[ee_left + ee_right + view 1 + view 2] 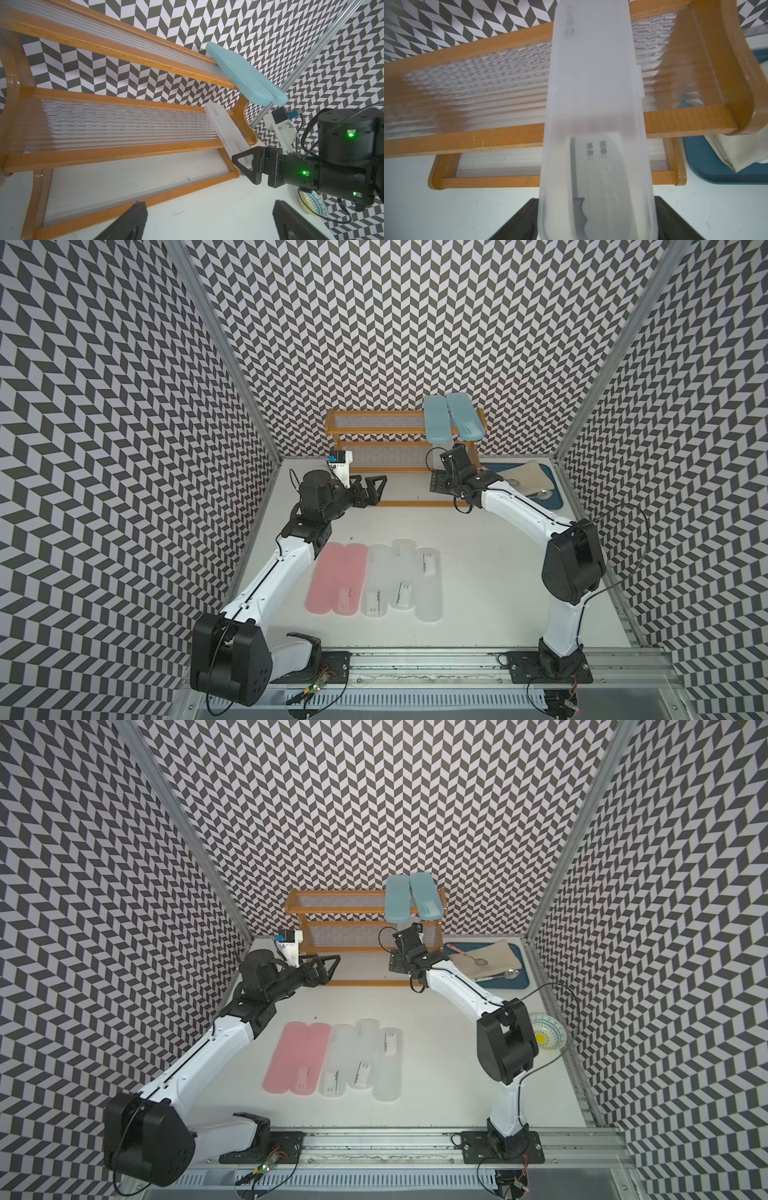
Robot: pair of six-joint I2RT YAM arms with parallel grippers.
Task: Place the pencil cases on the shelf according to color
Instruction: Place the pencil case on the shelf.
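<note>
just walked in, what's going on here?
Right gripper straddles a frosted clear case resting on the shelf's middle tier; whether it grips it is unclear. Two blue cases sit on the top tier. Left gripper hangs open and empty. Two pink cases and three clear cases lie on the table.

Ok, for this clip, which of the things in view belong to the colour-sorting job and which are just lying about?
Part of the job: the shelf; two blue cases on its top tier; one clear case on its middle tier; two pink cases and three clear cases on the table.
Just lying about: the dark blue tray, its beige cloth, the spoons, the patterned bowl.
</note>
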